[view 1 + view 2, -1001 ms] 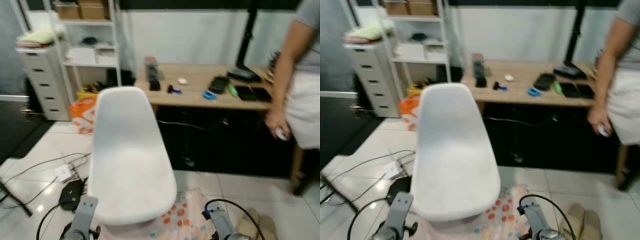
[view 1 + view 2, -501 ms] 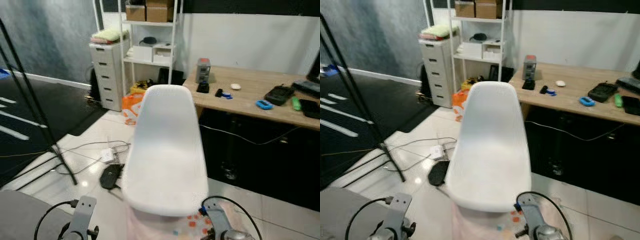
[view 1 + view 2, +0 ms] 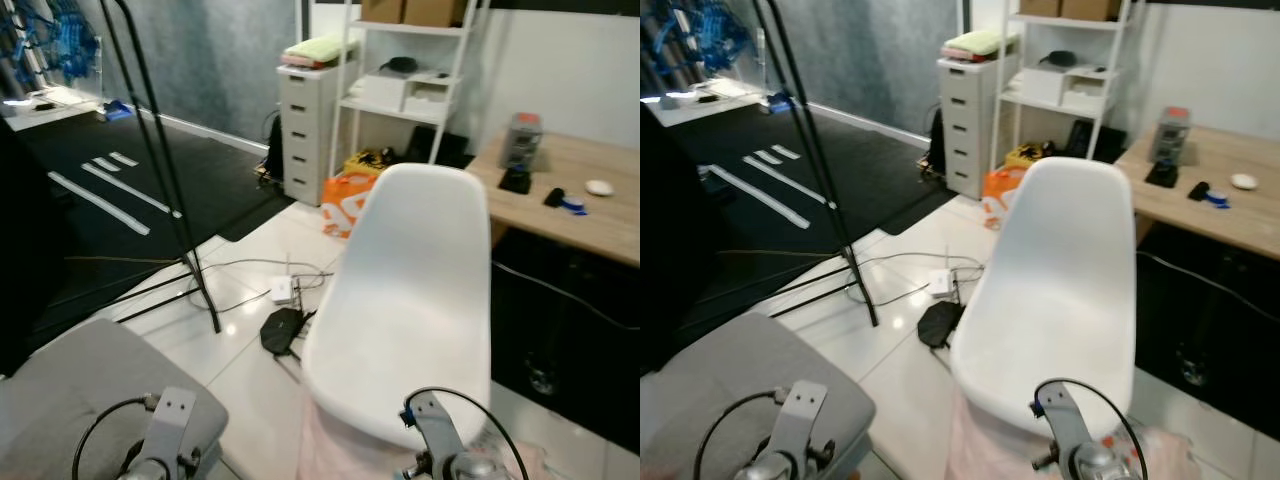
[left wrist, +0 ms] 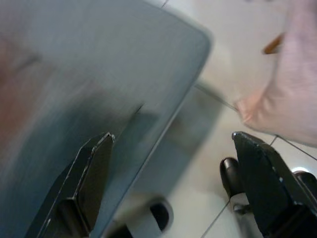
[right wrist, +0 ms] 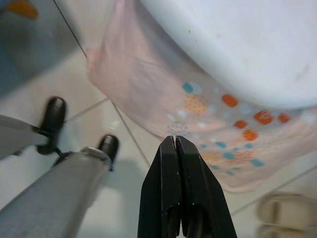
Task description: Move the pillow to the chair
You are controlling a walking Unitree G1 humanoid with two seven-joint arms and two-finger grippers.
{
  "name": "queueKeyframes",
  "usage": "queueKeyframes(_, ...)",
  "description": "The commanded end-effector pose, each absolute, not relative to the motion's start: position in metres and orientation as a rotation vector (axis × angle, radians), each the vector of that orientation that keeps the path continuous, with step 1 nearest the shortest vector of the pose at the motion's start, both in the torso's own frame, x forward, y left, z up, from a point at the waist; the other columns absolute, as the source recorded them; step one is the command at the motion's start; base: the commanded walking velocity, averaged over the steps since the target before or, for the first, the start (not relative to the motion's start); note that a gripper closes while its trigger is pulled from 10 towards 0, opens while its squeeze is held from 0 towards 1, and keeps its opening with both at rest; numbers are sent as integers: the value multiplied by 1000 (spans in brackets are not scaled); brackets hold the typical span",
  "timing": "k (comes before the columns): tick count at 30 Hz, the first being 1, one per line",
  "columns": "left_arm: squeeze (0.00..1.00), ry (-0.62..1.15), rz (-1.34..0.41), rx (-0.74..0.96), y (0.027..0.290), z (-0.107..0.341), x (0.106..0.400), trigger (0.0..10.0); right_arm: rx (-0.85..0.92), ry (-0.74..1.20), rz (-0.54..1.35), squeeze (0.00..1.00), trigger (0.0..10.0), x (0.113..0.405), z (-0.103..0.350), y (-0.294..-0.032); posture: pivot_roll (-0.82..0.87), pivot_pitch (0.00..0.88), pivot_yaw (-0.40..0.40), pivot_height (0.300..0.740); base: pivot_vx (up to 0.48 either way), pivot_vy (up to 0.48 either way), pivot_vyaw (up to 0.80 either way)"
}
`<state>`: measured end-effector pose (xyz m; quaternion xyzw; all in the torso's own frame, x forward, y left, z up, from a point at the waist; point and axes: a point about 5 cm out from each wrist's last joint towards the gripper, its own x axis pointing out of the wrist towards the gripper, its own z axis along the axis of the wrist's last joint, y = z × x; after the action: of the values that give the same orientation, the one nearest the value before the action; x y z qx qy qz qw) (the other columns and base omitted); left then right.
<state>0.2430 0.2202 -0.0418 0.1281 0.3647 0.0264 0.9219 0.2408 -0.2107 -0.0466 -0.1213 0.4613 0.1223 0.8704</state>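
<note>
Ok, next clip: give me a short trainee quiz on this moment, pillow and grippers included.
1. True or false: the pillow lies on the seat of the white chair.
2. Pick one. The right gripper has its jaws: A) wide open; B) shut, holding nothing; C) shut on the pillow.
3. Short answer: what colour is the padded surface below the left gripper, whose jaws are open?

Key
1. False: it lies on the tiled floor, partly under the seat.
2. B
3. Grey
</note>
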Motion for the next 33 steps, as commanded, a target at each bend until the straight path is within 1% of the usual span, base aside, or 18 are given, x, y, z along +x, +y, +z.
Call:
queueKeyframes(1, 0, 786, 50, 273, 223, -47, 235, 10000, -239, 941, 279, 0, 10000, 244, -45, -204, -132, 30, -35, 740, 0, 0, 800)
queueKeyframes(9, 0, 786, 47, 276, 222, -48, 235, 10000, -222, 925, 288, 0, 10000, 246, -44, -201, -132, 31, -33, 740, 0, 0, 800)
queueKeyframes(19, 0, 784, 42, 275, 221, -48, 235, 10000, -242, 931, 290, 0, 10000, 245, -45, -202, -132, 29, -34, 740, 0, 0, 800)
queueKeyframes(22, 0, 784, 40, 274, 220, -47, 235, 10000, -251, 926, 260, 0, 10000, 245, -44, -205, -132, 29, -35, 740, 0, 0, 800)
queueKeyframes(26, 0, 782, 32, 270, 219, -48, 236, 10000, -279, 959, 204, 0, 10000, 241, -47, -212, -134, 23, -37, 740, 0, 0, 0)
queueKeyframes(33, 0, 782, 22, 265, 217, -48, 235, 10000, -313, 984, 207, 0, 10000, 240, -48, -214, -133, 18, -40, 740, 0, 0, 0)
